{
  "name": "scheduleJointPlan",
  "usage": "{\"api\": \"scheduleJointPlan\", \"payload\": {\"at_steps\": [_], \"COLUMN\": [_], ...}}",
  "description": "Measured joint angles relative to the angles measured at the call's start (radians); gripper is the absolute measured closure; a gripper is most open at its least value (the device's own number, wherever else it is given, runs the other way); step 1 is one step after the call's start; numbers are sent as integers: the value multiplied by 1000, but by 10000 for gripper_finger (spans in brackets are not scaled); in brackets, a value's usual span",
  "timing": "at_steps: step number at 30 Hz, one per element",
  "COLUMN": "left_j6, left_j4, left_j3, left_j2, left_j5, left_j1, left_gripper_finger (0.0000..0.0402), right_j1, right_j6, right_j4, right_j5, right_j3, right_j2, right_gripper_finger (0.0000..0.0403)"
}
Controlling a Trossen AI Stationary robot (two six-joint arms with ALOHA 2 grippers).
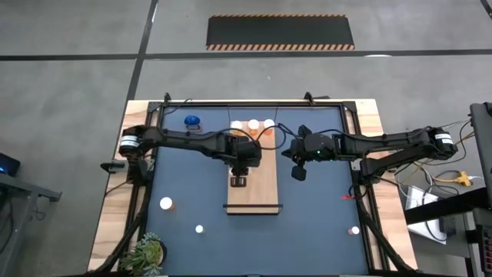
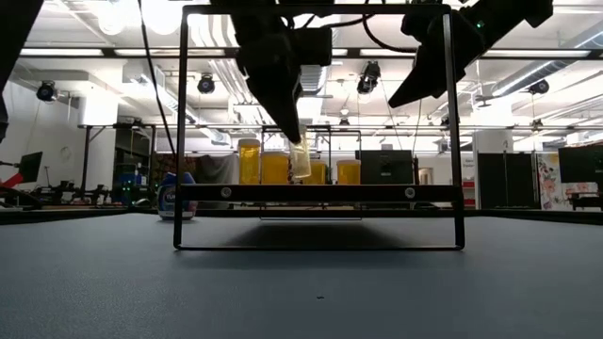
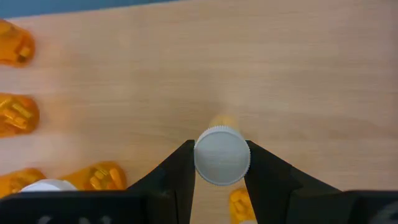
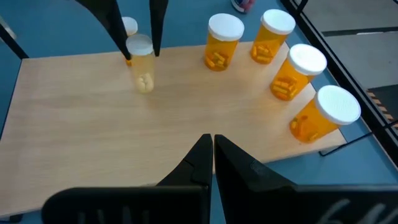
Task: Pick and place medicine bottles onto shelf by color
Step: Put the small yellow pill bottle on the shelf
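Observation:
My left gripper (image 1: 240, 178) is shut on a small pale-yellow bottle with a white cap (image 4: 140, 62) over the middle of the wooden shelf (image 1: 254, 192). Several orange bottles with white caps (image 4: 270, 34) stand upright on the shelf's far end. A blue bottle (image 1: 192, 121) stands on the table at the far left of the shelf. My right gripper (image 4: 212, 149) is shut and empty, above the shelf's right edge (image 1: 298, 171). My left gripper pinches the bottle's white cap (image 3: 222, 155) by its round side between the two fingers. The fingers (image 4: 115, 28) come from above, pointing down. The bottle hangs below them, slightly tilted, its bottom (image 2: 300, 175) just above the shelf.
The shelf stands raised on a dark wire frame (image 2: 452, 141). Three white-capped bottles stand on the blue table, two at near left (image 1: 166, 204) and one at near right (image 1: 354, 230). A green plant (image 1: 150, 250) is at the near left corner.

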Motion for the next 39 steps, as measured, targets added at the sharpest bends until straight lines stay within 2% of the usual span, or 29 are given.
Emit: {"api": "scheduleJointPlan", "payload": {"at_steps": [17, 25, 39], "left_j6": [-1, 2, 2], "left_j4": [21, 21, 22], "left_j3": [-33, -33, -33], "left_j2": [0, -1, -1], "left_j5": [10, 71, 73], "left_j1": [-1, -1, -1], "left_gripper_finger": [299, 299, 296], "right_j1": [0, 0, 0], "right_j6": [2, 2, 10], "right_j4": [0, 0, 0], "right_j5": [0, 0, 0], "right_j3": [0, 0, 0], "right_j2": [0, 0, 0], "right_gripper_finger": [394, 394, 394]}}
